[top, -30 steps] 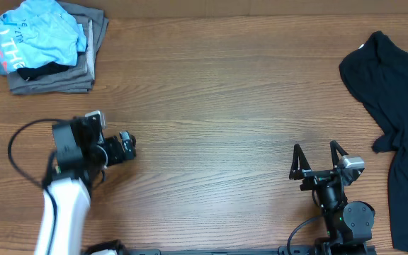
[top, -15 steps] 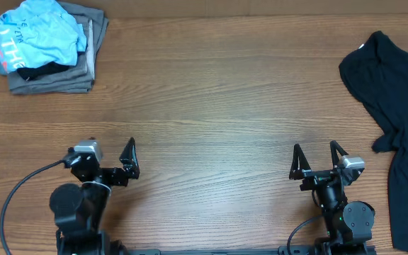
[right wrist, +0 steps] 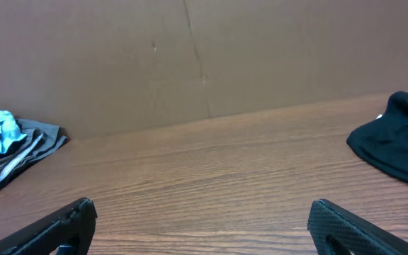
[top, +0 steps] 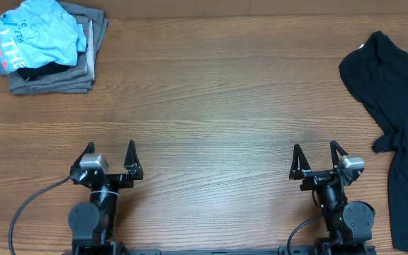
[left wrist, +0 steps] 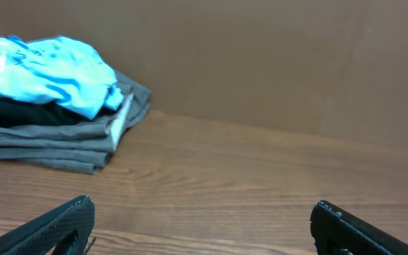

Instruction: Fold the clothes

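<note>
Part-done, apparently: light blue T-shirt (top: pixel 40 32) atop grey garments (top: pixel 54 82), black garment (top: pixel 399 106) unfolded; left claw (top: pixel 110 147), right claw (top: pixel 315 147) wide open, empty.

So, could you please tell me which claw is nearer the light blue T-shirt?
Left. The left claw sits on the same side as the light blue T-shirt; the right claw sits opposite.

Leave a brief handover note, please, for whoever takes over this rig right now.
Left gripper: jaws open, empty, parked at the near edge.
Right gripper: the same.
Light blue T-shirt: bunched on top of the grey folded garments, far left corner.
Done: T-shirt is on that pile, though rumpled.
To do: perhaps tidy its fold; a black garment lies unfolded at the right edge.
</note>
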